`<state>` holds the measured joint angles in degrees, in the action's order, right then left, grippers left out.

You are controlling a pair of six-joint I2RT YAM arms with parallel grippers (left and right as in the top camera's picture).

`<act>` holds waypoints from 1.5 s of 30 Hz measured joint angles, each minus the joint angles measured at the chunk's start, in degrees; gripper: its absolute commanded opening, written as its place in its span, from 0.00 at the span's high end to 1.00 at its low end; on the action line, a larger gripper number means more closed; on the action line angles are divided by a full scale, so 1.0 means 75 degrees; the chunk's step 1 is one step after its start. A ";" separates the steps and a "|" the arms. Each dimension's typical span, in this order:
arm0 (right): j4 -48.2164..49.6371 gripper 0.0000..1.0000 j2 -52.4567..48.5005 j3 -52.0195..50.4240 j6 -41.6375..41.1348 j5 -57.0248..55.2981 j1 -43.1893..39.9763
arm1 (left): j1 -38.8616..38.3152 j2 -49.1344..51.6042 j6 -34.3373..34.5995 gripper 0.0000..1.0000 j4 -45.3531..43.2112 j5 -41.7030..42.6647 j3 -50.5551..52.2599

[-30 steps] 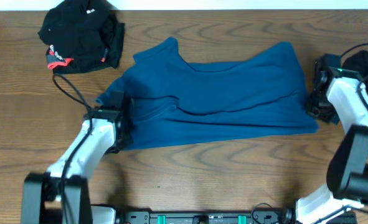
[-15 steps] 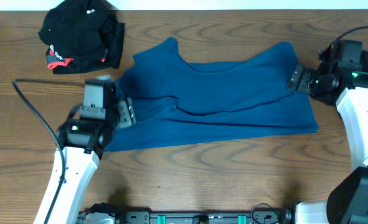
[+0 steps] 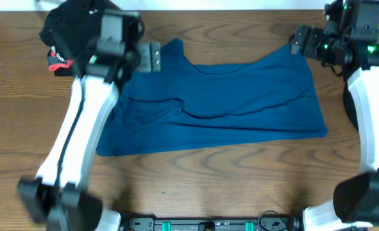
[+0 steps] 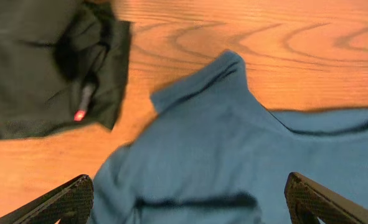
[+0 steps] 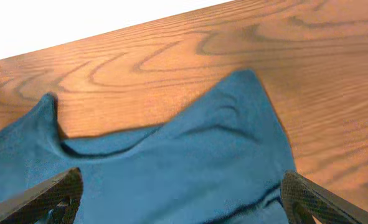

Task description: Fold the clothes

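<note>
The teal shirt (image 3: 240, 96) lies spread across the middle of the bench (image 3: 240, 186). It is folded over on itself into a rough wide band, with a long crease running along its middle. One pointed flap sticks up at its far-left corner and another at its far-right corner.

The black garment (image 3: 70, 38) with red-and-white trim sits bunched in the far-left corner of the bench, just beside the shirt's left flap. It does not touch the flap, and the left arm (image 3: 80, 135) partly covers it.

The left hand (image 3: 152, 56) hangs over the shirt's far-left flap, next to the black garment. In the left wrist view its fingers (image 4: 62, 200) stand wide apart at the lower corners. Only the shirt and bare wood show below them, so the hand is spread fully and holds nothing.

The right hand (image 3: 298, 40) hangs over the shirt's far-right flap. In the right wrist view its fingers (image 5: 43, 196) are likewise spread to the edges, and that flap lies flat on the wood underneath. This hand is also fully apart and empty.

A dark shape (image 3: 351, 106) shows at the right edge beside the right arm (image 3: 375, 96). It may be another garment, but too little of it is visible to say.
</note>
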<state>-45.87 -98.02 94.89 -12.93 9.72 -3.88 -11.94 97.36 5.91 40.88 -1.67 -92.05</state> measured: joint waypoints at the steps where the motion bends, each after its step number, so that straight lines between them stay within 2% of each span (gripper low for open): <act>1: 0.0000 0.01 -0.0163 0.0076 -0.0032 0.0015 0.0000 | 0.0009 0.0376 -0.0026 0.02 -0.0015 0.0003 -0.0268; 6: -0.0006 0.01 -0.1020 0.0245 -0.0122 0.0323 0.0023 | 0.0096 0.1996 -0.0154 0.02 0.0035 0.0003 -0.1676; 15: 0.0038 0.01 -0.1786 0.0391 -0.0108 0.0254 0.0224 | 0.0187 0.3765 -0.0396 0.02 -0.0181 0.0006 -0.3305; 25: -0.0210 0.01 -0.2119 0.0455 0.0082 0.0096 0.0254 | 0.0539 0.4925 -0.0425 0.01 -0.0667 0.0029 -0.3348; 33: -0.0597 0.01 -0.2119 0.0458 0.0166 0.0041 0.0280 | 0.0627 0.5351 -0.0391 0.01 -0.0691 0.0090 -0.3348; 45: -0.0970 0.01 -0.2122 0.0458 0.0233 -0.0035 0.0280 | 0.0755 0.5721 0.0251 0.01 -0.0708 0.0291 -0.3348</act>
<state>-53.15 -113.93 98.32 -11.18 9.45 -1.78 -6.28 140.27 7.79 35.57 0.51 -117.16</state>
